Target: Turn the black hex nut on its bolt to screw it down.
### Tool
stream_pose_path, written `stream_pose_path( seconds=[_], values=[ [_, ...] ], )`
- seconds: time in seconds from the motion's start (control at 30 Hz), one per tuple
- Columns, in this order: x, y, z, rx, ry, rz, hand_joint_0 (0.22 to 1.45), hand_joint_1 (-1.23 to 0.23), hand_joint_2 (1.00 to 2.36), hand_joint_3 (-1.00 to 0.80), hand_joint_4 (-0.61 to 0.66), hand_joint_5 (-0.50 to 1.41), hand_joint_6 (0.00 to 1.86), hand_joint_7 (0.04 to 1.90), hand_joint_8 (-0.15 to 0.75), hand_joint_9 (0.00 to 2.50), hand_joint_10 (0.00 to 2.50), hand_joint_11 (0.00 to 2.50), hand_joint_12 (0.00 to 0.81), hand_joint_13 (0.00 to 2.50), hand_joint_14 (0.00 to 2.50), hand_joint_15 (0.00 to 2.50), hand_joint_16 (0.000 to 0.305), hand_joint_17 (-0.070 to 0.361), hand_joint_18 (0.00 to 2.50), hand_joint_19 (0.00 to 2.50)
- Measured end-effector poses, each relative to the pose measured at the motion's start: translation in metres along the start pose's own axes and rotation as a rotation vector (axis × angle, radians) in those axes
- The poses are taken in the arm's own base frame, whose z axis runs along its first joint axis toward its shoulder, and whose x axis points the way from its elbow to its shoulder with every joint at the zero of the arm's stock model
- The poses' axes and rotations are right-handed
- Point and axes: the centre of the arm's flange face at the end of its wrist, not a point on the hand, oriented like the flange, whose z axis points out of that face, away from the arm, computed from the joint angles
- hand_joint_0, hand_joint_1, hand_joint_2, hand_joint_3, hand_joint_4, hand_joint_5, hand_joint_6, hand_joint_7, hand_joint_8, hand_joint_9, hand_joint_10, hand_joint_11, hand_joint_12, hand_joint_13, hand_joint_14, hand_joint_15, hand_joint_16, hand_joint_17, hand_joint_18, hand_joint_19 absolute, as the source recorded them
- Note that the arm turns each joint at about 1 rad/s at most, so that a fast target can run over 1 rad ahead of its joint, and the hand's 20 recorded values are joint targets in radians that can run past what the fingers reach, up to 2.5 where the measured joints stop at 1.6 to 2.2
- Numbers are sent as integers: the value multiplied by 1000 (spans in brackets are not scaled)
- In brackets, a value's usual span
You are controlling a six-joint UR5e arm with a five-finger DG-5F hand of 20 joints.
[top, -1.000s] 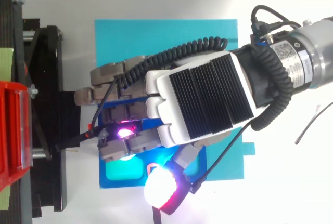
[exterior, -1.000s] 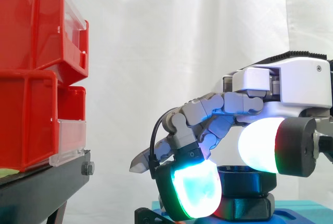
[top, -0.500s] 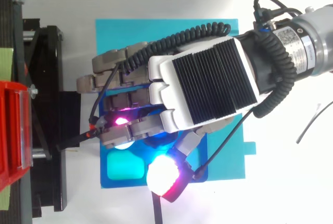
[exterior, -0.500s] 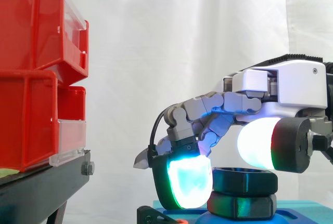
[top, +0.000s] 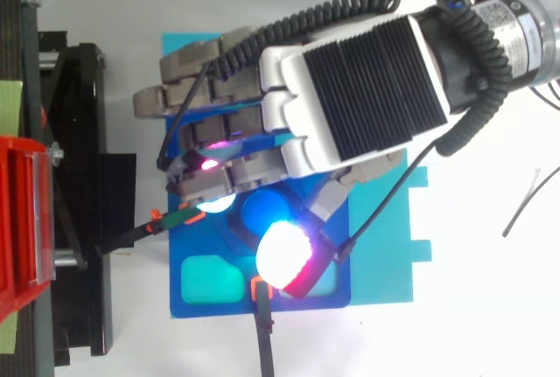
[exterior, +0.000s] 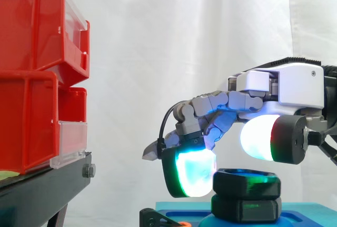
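Note:
A black hex nut (exterior: pixel 246 183) sits atop a second black nut (exterior: pixel 246 208) on a blue base (exterior: pixel 300 217). My hand (exterior: pixel 284 87) hovers just over them, fingers bent loosely downward. A cyan-green fingertip pad (exterior: pixel 190 173) hangs beside the top nut's left face, and the white thumb pad (exterior: pixel 260 137) floats above its right side without touching. From the top view, the hand (top: pixel 359 88) covers most of the base (top: pixel 201 303), and a round blue bolt top (top: pixel 261 211) shows in the gap between finger and thumb.
Red bins (exterior: pixel 31 79) are stacked on a black stand (exterior: pixel 42 193) at the left, a short way from my fingertips. The base rests on a teal mat (top: pixel 385 254). A white curtain hangs behind.
The hand has let go of the top nut and risen. It has also shifted toward the top of the top view, uncovering the bolt.

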Motion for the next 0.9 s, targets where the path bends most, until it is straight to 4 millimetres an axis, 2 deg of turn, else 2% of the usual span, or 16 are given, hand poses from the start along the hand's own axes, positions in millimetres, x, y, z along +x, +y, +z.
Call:
stream_pose_path(
  seconds=[0.13, 0.4, 0.73, 0.9],
  values=[
    [-1, -9, -6, -1, -5, -3, 512, -127, 1000, -500, 100, 6, 501, 1501, 223, 918, 8, 193, 282, 561, 0, 10, 44, 98, 486, 307],
    [-5, -14, -6, -9, -33, -16, 512, -130, 1000, -500, 115, -1, 502, 1446, 227, 919, 10, 198, 283, 562, 0, 11, 43, 97, 494, 305],
    [-13, -6, 8, -19, -92, -40, 511, -134, 1000, -500, 129, -21, 504, 1276, 220, 912, 8, 191, 284, 564, 0, 10, 44, 98, 496, 304],
    [-3, 4, 17, -16, -88, -34, 510, -137, 1000, -500, 122, -23, 504, 1261, 221, 907, 8, 195, 284, 564, 0, 13, 44, 98, 495, 303]
  ],
)
